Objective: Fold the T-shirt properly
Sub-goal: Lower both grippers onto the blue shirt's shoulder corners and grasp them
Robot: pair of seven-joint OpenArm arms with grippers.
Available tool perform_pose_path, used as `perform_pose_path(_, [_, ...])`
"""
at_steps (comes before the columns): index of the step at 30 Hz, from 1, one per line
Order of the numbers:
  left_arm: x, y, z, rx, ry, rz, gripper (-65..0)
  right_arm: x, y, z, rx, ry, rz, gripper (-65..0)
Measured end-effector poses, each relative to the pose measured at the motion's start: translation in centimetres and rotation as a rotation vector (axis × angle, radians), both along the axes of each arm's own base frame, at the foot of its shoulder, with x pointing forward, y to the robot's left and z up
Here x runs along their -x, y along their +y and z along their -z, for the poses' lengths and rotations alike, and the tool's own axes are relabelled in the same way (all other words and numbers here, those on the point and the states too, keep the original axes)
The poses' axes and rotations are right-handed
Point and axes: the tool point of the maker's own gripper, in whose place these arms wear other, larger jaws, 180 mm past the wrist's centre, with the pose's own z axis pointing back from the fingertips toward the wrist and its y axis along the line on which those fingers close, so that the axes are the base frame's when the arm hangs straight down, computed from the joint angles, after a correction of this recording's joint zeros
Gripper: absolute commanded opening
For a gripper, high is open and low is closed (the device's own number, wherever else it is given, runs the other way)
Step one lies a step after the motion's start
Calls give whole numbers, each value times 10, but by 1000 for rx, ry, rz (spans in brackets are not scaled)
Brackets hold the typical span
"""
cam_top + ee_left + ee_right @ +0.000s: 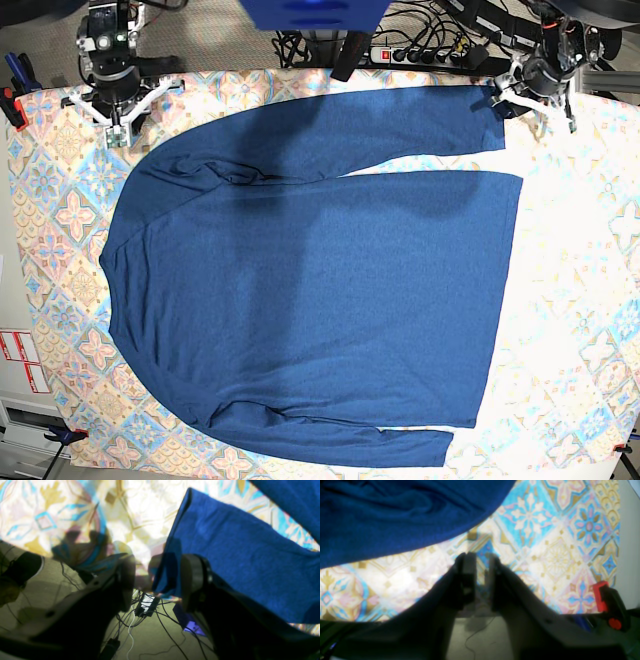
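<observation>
Left-wrist footage shows the left gripper (156, 580) with its dark fingers spread; the cuff end of the large, plain, dark navy-blue long-sleeved knit T-shirt (240, 562) hangs in the gap beside one finger, not visibly pinched. Beneath the shirt lies the pastel patterned tablecloth (50, 517).

Right-wrist footage shows the right gripper (482, 577) with its fingers parted by a narrow gap and nothing between them, hovering over bare tablecloth (557, 542) just beside the shirt's rumpled edge (395, 517).

Base footage shows the shirt (320, 290) spread flat across the tablecloth (590, 300), sleeves along both long sides, with the left gripper (520, 90) at the far sleeve's cuff and the right gripper (117, 125) near the shoulder. The fabric looks soft, light and limp, so it should drape and wrinkle; hems, cuffs and shoulder seams seem the surest places to pinch.
</observation>
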Motion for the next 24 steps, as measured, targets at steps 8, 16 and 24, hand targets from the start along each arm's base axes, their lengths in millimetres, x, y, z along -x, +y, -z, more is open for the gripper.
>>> perform_pose_path(8, [7, -20, 22, 11, 47, 55, -369, 0, 0, 0, 0, 0, 1, -561])
perform_pose_path(16, [7, -41, 26, -2, 55, 125, -370, 0, 0, 0, -2, 1, 2, -562])
perform_pose_path(24, [3, -91, 13, 137, 9, 183, -370, 0, 0, 0, -1, 0, 2, -563])
